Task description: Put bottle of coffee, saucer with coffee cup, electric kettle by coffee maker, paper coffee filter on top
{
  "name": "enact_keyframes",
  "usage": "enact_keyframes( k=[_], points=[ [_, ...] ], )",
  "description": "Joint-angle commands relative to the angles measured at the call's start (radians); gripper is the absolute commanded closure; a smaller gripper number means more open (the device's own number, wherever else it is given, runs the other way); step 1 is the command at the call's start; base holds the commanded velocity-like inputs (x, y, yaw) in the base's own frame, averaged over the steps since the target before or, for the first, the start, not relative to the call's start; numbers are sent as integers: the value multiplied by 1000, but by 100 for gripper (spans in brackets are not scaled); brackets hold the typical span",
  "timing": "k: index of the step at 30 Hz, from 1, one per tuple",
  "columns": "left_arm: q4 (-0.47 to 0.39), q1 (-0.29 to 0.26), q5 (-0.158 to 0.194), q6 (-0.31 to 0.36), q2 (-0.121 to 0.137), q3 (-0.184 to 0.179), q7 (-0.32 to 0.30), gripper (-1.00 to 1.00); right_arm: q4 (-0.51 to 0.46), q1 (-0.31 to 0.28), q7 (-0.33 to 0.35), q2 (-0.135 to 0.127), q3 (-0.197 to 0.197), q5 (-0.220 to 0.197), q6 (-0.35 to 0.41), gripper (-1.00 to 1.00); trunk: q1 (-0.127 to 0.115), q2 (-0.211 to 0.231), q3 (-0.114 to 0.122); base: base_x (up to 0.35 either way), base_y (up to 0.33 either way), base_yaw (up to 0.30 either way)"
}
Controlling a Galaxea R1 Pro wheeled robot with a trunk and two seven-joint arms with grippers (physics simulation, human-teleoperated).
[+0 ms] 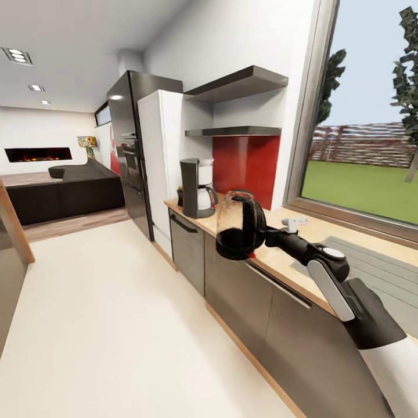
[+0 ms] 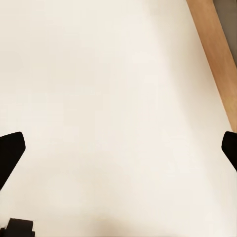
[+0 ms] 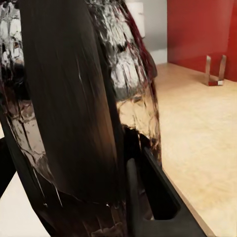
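The electric kettle [image 1: 239,225], clear glass with a black base and handle, hangs in the air just off the countertop's [image 1: 273,258] front edge. My right gripper [image 1: 265,233] is shut on its handle. In the right wrist view the kettle [image 3: 74,108] is very close, with the wooden countertop [image 3: 197,143] behind it. The coffee maker [image 1: 195,188] stands at the counter's far end, beside the white fridge [image 1: 158,162]. A small dark thing [image 1: 180,196] sits beside it; I cannot tell what it is. My left gripper [image 2: 120,153] is open over the pale floor.
Two dark wall shelves [image 1: 235,107] hang above a red backsplash [image 1: 247,162]. A grey grooved drainboard lies by the window. A black oven tower [image 1: 129,145] stands beyond the fridge. A wide floor [image 1: 104,313] spreads left of the cabinets.
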Motion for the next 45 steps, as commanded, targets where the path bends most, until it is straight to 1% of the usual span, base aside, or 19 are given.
enact_keyframes(
  k=[1, 9, 24, 26, 29, 30, 33, 36, 38, 40, 41, 42, 45],
  points=[
    [2, -1, -1, -1, 0, 8, -6, -100, -1, -1, -1, 0, 0, -3, 4, 100, 1, -1, -1, 287, 161, 1],
    [1, -1, -1, -1, 0, 8, -6, -100, -1, -1, -1, 0, 0, -4, 4, 100, 1, -1, -1, 291, 149, 0],
    [1, -1, -1, -1, 1, 9, -6, -100, -3, -1, -5, 1, -1, -2, 3, 100, 1, -1, -1, 321, 78, 0],
    [1, -1, -1, -1, 1, 9, -6, -100, -3, -1, -6, 4, -1, -1, 3, 100, 1, -1, -1, 326, 74, 0],
    [0, -1, -1, -1, 0, 9, -6, -100, -2, -1, -10, 24, -2, 3, 2, 100, 1, -1, -1, 326, 74, 0],
    [0, -1, -1, -1, 1, 9, -6, -100, -2, -1, -18, 34, -2, 5, 1, 100, 1, -1, -1, 324, 73, 0],
    [1, -1, -1, -1, 1, 9, -6, -100, -2, -1, -44, 45, -3, 6, 1, 100, 1, -1, -1, 313, 71, 0],
    [0, -1, -1, -1, 1, 9, -6, -100, -1, -1, -114, 57, -3, 6, 1, 100, 1, -1, -1, 242, 36, 0],
    [0, -1, -1, -1, 1, 9, -6, -100, -1, -1, -138, 64, -3, 6, 1, 100, 1, -1, -1, 138, 17, 0],
    [0, -1, -1, -1, 0, 9, -6, -100, -1, -2, -169, 81, -3, 7, 1, 100, 1, -1, -1, 65, 8, 0],
    [0, -1, -1, -1, 0, 9, -6, -100, -1, -2, -174, 84, -3, 7, 1, 100, 1, -1, -1, 40, 5, 0],
    [0, -1, -1, -1, 0, 9, -6, -100, -1, -3, -238, 96, -3, 8, 1, 100, 1, -1, -1, 7, 1, 0],
    [0, -1, -1, -1, 0, 9, -6, -100, -1, -4, -276, 98, -3, 8, 1, 100, 1, -1, -1, 4, 0, 0]
  ],
)
